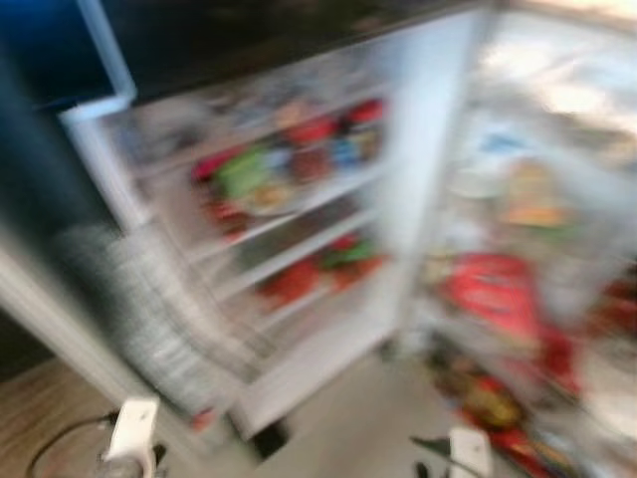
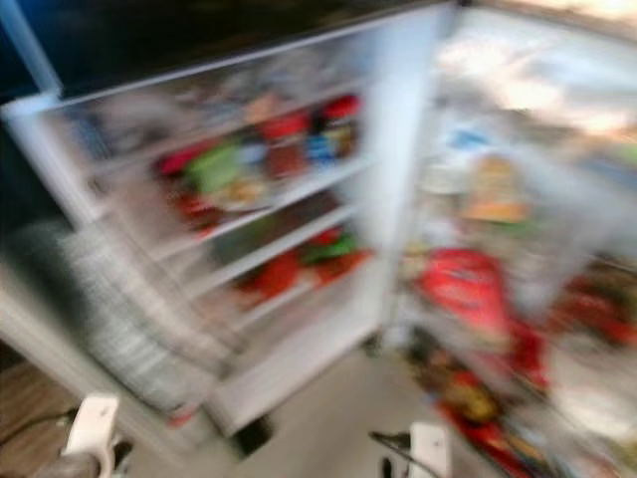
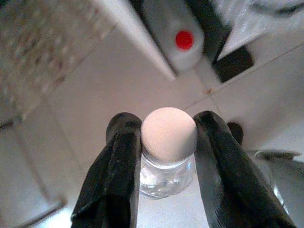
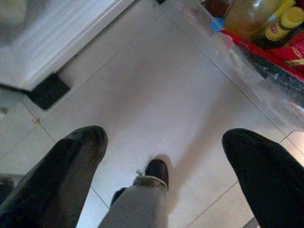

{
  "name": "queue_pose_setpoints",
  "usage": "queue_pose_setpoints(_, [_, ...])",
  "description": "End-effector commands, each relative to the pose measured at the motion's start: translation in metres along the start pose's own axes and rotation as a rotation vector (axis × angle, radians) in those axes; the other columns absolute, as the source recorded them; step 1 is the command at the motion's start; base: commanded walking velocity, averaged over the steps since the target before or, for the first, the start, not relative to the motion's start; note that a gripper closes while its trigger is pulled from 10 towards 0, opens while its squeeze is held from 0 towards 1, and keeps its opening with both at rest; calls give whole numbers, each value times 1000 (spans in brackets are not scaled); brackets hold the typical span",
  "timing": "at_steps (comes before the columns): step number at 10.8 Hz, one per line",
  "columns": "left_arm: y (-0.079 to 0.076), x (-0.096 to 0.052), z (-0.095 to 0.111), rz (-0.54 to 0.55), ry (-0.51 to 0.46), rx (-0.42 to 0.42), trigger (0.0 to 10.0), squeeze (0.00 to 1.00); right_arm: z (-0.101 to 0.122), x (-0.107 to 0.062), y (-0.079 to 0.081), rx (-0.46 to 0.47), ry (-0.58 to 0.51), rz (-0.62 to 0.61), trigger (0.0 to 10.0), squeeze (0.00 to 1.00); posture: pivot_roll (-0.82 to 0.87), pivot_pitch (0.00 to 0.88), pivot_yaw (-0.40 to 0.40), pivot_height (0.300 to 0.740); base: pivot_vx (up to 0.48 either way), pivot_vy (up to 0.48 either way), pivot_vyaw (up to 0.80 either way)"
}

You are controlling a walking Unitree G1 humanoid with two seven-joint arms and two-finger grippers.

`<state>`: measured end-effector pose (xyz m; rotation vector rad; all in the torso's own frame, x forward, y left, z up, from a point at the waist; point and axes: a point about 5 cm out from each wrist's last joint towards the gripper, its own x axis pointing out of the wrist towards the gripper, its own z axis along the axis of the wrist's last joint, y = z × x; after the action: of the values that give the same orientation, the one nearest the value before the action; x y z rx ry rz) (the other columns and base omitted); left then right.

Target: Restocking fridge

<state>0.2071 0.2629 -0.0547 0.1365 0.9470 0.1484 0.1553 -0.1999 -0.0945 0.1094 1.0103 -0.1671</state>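
**Jar in hand, fridge wide open**

Clearly the robot is mid-approach: both eye views are smeared with motion, and the open fridge [image 1: 418,199] spans the frame, its inner shelves [image 1: 289,199] in the centre left loaded with red and green packages too blurred to name, and more red packs on the door shelves at the right.

In the left wrist view, the left gripper [image 3: 168,133] is clamped on a small clear glass jar [image 3: 166,175] with a pale round lid [image 3: 169,133], one black finger pressed on each side just under the lid. The jar hangs upright over the tiled floor [image 3: 104,95], probably so it travels steady until a shelf is chosen. In the upper part of that frame a white bottle with a red cap [image 3: 180,40] sits on the floor beside the fridge.

The right gripper [image 4: 166,142] holds nothing; its fingers [image 4: 76,156] are spread wide above the floor, likely kept free for shifting items aside.
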Motion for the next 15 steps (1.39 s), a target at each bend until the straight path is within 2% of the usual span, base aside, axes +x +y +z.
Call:
queue_pose_setpoints(1, [5,-1,-2,10,10,14,10000,0,1,1,5,1,3,15,10000,0,2,0,31,740,0,0,800])
queue_pose_setpoints(8, [5,-1,-2,7,9,12,10000,0,1,1,5,-18,4,18,10000,0,1,0,31,740,0,0,800])
queue_pose_setpoints(9, [5,-1,-3,8,10,12,10000,0,0,0,4,12,6,6,10000,0,2,0,31,740,0,0,0])
queue_pose_setpoints(13, [5,-1,-2,-4,12,36,10000,0,0,1,4,7,2,8,10000,0,3,0,30,740,0,0,0])
queue_pose_setpoints(15, [5,-1,-2,-4,12,37,10000,0,0,1,4,2,4,3,10000,0,2,0,30,740,0,-270,0])
